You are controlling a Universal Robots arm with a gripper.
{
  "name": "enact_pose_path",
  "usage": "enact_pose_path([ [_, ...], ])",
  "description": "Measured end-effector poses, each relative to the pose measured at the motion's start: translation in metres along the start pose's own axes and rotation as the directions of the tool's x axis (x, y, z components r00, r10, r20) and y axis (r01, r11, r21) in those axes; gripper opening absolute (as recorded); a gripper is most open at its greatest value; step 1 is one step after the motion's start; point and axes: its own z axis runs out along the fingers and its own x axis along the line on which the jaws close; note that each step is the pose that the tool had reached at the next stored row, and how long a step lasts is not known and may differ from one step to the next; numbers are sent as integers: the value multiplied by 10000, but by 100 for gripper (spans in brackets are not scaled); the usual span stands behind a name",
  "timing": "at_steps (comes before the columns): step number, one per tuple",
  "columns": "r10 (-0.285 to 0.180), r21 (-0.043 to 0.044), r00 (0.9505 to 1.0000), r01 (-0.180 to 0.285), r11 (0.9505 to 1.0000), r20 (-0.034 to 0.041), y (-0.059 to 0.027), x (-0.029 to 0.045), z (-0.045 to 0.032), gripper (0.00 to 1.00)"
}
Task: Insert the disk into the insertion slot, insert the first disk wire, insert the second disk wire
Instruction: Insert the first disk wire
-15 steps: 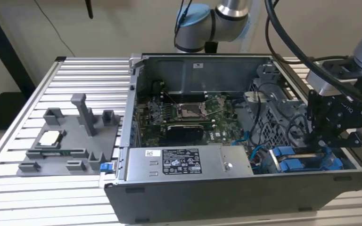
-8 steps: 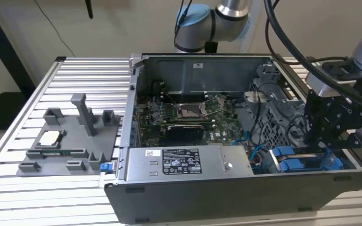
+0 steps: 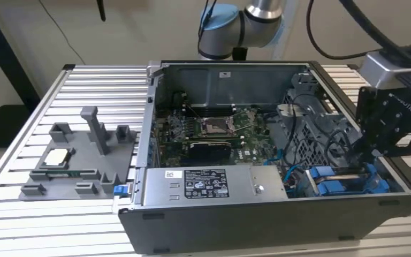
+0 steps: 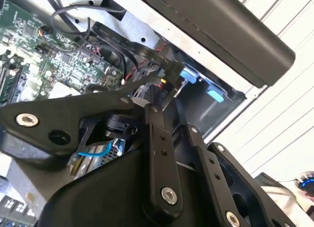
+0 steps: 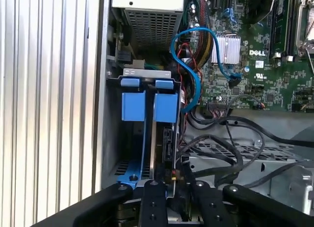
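First wrist view: disk (image 5: pixel 166 143) standing on edge in the insertion slot (image 5: pixel 144 72), blue carrier tab at the far end, long axis running straight from that tab toward the jaws. Gripper (image 5: pixel 169 180) directly at the disk's near end, in line with that axis; jaws part open at the small plug (image 5: pixel 171 175) of a red-and-yellow disk wire, plug touching or just short of the disk's edge. Second wrist view: same plug (image 4: pixel 164 82) at the tip of the gripper (image 4: pixel 168 92), blue tabs just beyond. Exterior view: open computer case (image 3: pixel 248 225) on the slatted bench (image 3: pixel 91 80); slot in the case corner toward the bench's near edge, the exterior view's right; gripper (image 3: pixel 368 152) reaching down into it. Hidden: the disk's socket, behind the jaws; whether the plug is seated cannot be told. The other disk wire looks to be the blue cable looping from the board toward the disk.
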Motion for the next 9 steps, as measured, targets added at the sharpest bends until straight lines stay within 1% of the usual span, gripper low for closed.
enact_pose_path([
  [2, 0, 0, 10000, 0, 10000, 1, 2, -2, -89, 27],
  [3, 0, 0, 10000, 0, 10000, 0, 3, -2, -125, 27],
  [4, 0, 0, 10000, 0, 10000, 0, 3, -3, -142, 27],
  [9, 0, 0, 10000, 0, 10000, 1, 3, -3, -146, 27],
])
